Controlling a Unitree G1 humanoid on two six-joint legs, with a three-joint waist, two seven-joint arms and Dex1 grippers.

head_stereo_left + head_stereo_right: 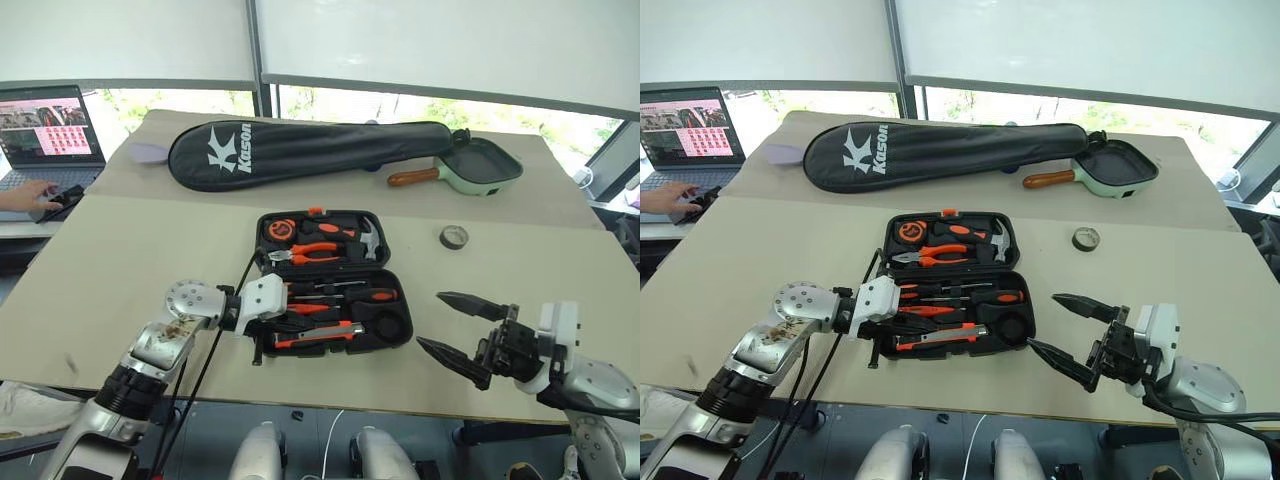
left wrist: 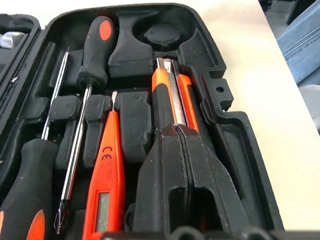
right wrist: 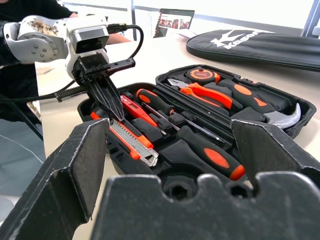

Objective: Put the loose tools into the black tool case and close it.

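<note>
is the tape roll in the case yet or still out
Out. The tape roll lies on the table, right of the open black tool case, and the case's round slot sits empty.

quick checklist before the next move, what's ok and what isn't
1. Black tool case open: ok.
2. Two screwdrivers, tester screwdriver and utility knife in their slots: ok.
3. Tape roll in the case: not ok, it lies on the table to the right of the case.
4. Left gripper shut, above the knife: ok; touching it: cannot tell.
5. Right gripper open and empty: ok.
</note>
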